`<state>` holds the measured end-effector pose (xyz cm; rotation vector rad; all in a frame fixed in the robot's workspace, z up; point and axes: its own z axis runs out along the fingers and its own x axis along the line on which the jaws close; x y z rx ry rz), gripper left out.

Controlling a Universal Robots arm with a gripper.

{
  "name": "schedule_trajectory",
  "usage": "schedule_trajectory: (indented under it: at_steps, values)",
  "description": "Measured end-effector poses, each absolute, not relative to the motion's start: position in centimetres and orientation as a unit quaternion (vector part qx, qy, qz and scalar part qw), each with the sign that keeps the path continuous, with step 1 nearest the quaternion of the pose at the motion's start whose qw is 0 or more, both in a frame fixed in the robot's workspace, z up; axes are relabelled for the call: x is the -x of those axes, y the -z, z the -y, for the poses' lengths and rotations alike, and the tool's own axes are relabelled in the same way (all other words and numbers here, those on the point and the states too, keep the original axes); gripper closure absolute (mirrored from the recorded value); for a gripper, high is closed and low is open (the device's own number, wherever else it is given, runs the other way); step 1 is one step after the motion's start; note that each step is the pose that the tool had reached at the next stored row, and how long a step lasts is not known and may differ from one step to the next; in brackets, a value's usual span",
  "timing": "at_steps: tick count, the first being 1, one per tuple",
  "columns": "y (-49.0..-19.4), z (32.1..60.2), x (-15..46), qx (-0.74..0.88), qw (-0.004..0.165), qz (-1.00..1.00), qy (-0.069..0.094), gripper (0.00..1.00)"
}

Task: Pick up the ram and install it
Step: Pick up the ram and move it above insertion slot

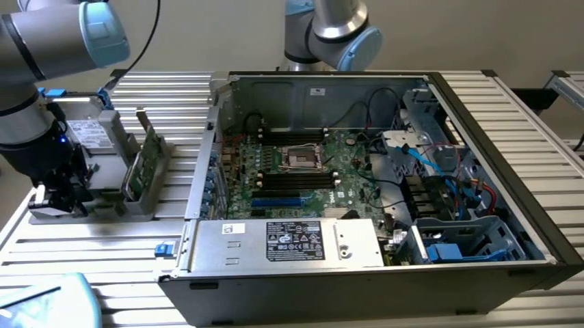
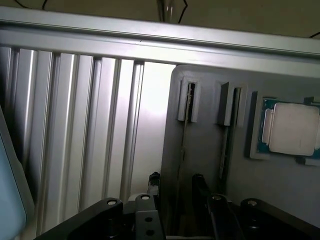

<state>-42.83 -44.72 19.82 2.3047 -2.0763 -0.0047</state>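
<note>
- Gripper [image 2: 177, 186] hangs over the grey holder [image 1: 109, 208] at the exterior view's left, jaws spread.
- The ram [image 2: 183, 150] stands on edge in a holder slot, between the fingers [image 2: 200, 186].
- It is seen edge-on as a thin strip; chips and label are unreadable, and contact is unclear.
- Open computer case [image 1: 365, 178] sits to the exterior view's right.

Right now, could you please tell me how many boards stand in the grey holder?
3. Board one stands in the slot nearest the gripper; board two in the slot beside the processor. Board three stands at the holder's right side in the exterior view.
</note>
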Motion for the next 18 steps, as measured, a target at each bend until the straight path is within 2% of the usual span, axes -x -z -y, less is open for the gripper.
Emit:
schedule_trajectory:
  at_steps: [18]
  values:
    - [-19.43, 44.46, 42.82, -0.739, 0.020, 0.674, 0.002, 0.61]
